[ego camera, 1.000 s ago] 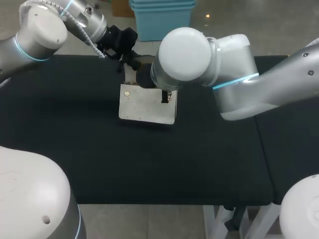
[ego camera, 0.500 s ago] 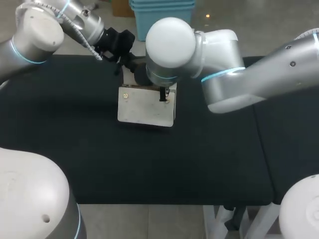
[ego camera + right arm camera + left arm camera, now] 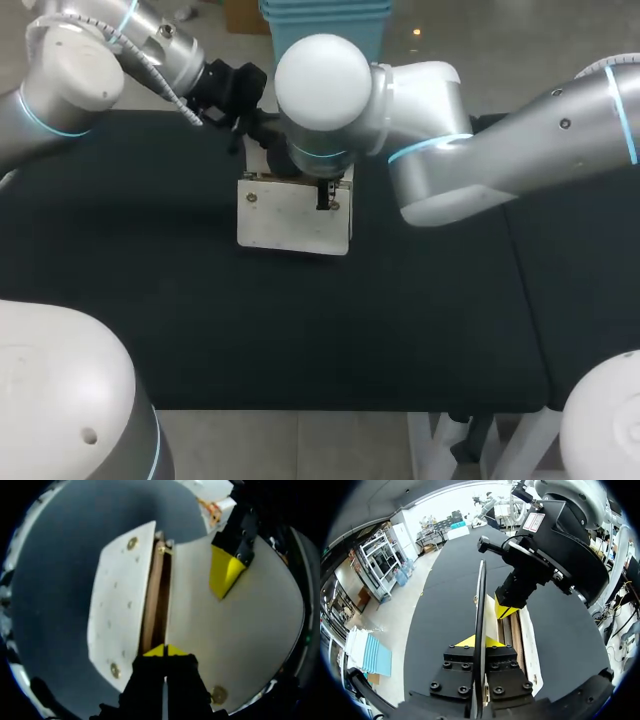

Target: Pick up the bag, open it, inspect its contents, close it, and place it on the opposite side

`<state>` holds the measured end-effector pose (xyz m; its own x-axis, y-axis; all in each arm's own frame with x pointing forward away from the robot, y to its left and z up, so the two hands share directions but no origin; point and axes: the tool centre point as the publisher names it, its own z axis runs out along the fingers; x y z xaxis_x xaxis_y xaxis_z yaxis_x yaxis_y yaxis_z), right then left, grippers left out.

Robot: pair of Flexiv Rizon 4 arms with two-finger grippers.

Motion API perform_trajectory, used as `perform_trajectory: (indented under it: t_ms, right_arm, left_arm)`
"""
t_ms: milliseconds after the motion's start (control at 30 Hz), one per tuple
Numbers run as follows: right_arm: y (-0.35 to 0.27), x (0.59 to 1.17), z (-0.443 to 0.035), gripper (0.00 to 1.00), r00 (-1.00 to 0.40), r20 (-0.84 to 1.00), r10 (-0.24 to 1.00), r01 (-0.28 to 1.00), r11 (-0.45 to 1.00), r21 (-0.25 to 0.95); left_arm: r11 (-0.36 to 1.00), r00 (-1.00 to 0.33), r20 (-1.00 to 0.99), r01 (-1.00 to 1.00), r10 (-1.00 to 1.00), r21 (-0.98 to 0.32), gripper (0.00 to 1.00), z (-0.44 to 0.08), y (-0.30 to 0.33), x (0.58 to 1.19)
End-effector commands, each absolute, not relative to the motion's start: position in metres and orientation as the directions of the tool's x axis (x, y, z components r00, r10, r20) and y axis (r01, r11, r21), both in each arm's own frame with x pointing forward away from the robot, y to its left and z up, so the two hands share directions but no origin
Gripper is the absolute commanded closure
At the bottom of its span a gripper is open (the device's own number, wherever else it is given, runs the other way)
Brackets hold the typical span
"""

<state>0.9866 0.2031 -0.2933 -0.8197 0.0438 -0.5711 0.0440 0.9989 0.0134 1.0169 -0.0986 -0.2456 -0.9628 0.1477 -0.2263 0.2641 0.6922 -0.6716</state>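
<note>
Cream-white bag (image 3: 295, 218) sits on the black desk (image 3: 150, 290), near the middle and a little toward the far edge. Its mouth is open. The near panel (image 3: 120, 605) carries metal snaps (image 3: 132, 543) at its corners, brown lining (image 3: 155, 595) shows in the gap, and the flap (image 3: 245, 630) stands away from the panel. Left arm (image 3: 70, 80) comes in from the far left corner. Left hand (image 3: 475, 641) is at the bag's far edge, pinching the flap, which in the left wrist view runs edge-on between the yellow tips as a thin dark line. The right wrist view shows one of the left fingers (image 3: 226, 572) lying against the flap's inner face. Right arm (image 3: 480, 170) reaches over from the right, and in the head view its big round joint covers the bag's far edge. Right hand (image 3: 165, 651) points at the mouth, tips pressed together at the end of the brown gap, between panel and flap. Cannot tell whether any edge is nipped between them. The two hands are close beside each other, not touching.
</note>
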Motion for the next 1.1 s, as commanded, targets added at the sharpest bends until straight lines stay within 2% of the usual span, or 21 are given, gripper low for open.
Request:
perform_trajectory:
  t_ms: [33, 733, 1100]
  right_arm:
    - [0.203, 0.978, -0.293, 1.00, -0.818, -0.573, 0.049, 0.050, 0.999, 0.013]
    - [0.208, 0.963, -0.310, 1.00, -0.849, -0.525, 0.053, 0.046, 0.999, 0.026]
    - [0.215, 0.975, -0.324, 1.00, -0.920, -0.391, 0.018, 0.026, 1.000, -0.015]
  left_arm:
    - [0.692, -0.966, -0.232, 0.247, 0.118, -0.678, 1.00, -0.248, -0.098, 1.013]
    - [0.665, -0.963, -0.246, 0.255, 0.110, -0.702, 1.00, -0.245, -0.097, 1.007]
    - [0.652, -0.958, -0.264, 0.272, 0.114, -0.708, 1.00, -0.243, -0.098, 1.003]
